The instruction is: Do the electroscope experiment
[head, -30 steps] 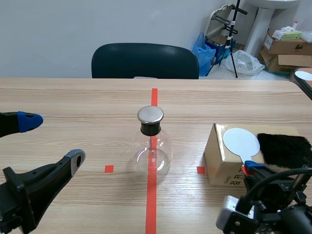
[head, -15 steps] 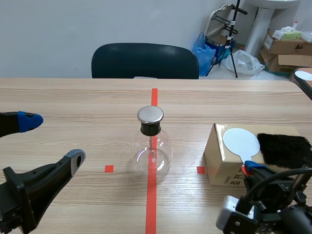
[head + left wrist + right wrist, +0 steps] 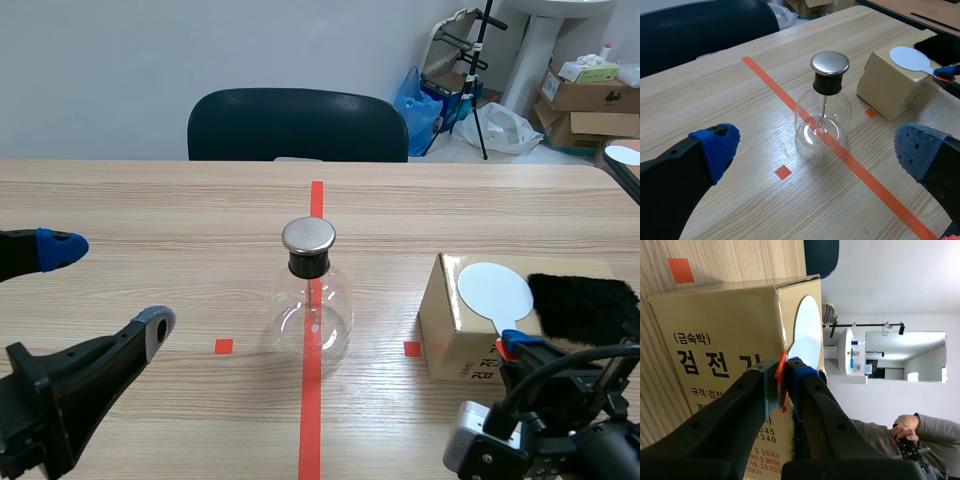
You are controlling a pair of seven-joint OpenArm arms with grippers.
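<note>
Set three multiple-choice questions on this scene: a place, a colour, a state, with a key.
1. Where does the round clear glass flask with a silver metal cap stand? A on the red tape line; B on a chair; C on the floor.
2. What colour is the furry cloth on the brown cardboard box? A white; B black; C red.
3. How is the left hand? A open; B shut on the flask; C shut on the cloth.
Key: 1 A, tape runs under it; 2 B, dark beside the white round paddle; 3 A, fingers wide apart.
</note>
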